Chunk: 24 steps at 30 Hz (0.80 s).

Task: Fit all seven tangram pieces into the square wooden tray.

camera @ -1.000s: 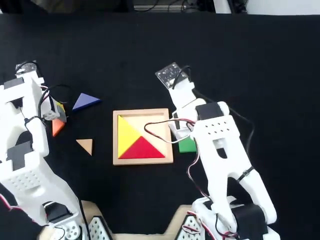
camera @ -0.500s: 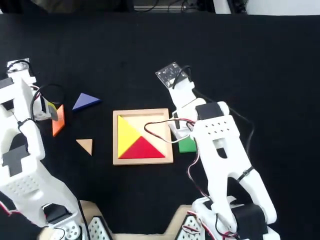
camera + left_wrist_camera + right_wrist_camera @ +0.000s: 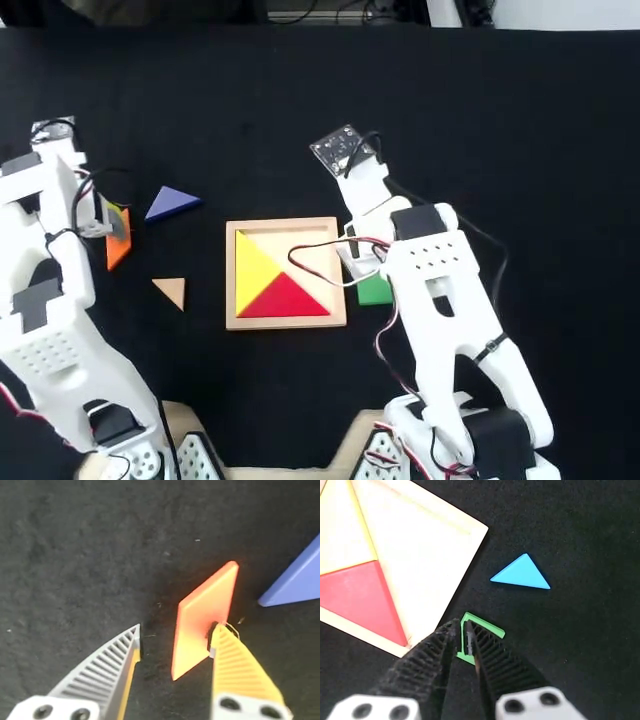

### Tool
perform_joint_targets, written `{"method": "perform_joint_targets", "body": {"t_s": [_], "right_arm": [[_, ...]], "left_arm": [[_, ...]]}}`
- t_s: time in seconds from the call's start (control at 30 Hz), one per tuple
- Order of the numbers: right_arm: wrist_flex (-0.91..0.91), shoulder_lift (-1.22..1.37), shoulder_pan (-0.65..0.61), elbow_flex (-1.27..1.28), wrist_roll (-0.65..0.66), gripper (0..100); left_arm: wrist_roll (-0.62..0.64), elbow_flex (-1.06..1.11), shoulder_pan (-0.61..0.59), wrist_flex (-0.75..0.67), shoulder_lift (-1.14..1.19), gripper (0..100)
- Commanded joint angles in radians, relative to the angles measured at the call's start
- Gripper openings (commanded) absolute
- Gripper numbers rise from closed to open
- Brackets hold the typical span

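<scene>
Left hand: My left hand (image 3: 178,630) was open, its fingers astride the orange piece (image 3: 205,610). The piece lay flat, close to one finger (image 3: 235,655).
Right hand: My right hand (image 3: 463,627) was closed above the green piece (image 3: 487,630), just beside the square wooden tray (image 3: 435,565).
Pieces placed: The yellow triangle (image 3: 255,270) and the red triangle (image 3: 285,298) lay flat in the tray.
Pieces loose: The dark blue triangle (image 3: 297,582) lay near the orange piece. The tan triangle (image 3: 172,291) and the light blue triangle (image 3: 522,574) lay on the bench (image 3: 500,120).
Handling: I judged the pieces light, stiff and thin, with smooth painted faces likely to slip or tip between my fingers.
Where to hold: Across two opposite edges seemed best to me. A piece lying flat offers little to pinch.
Risk: The orange piece, lying flat as it was, could twist in a pinch.
Writing: I could read no brand, label or print on the pieces or the tray.
</scene>
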Motion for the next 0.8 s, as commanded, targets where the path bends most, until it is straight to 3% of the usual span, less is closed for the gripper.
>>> {"method": "perform_joint_targets", "body": {"t_s": [0.0, 0.4, 0.53, 0.77], "right_arm": [[-0.012, -0.030, -0.014, -0.004, -0.008, 2.6], [-0.066, -0.035, -0.014, 0.047, -0.008, 2.5], [-0.068, -0.035, -0.014, 0.048, -0.008, 2.6], [-0.069, -0.035, -0.014, 0.048, -0.008, 2.6]], "left_arm": [[0.037, -0.031, 0.050, -0.006, 0.000, 23], [0.038, -0.031, 0.059, -0.005, -0.009, 23], [0.038, -0.093, 0.035, 0.092, -0.043, 23], [0.037, -0.101, 0.012, 0.091, -0.055, 23]]}}
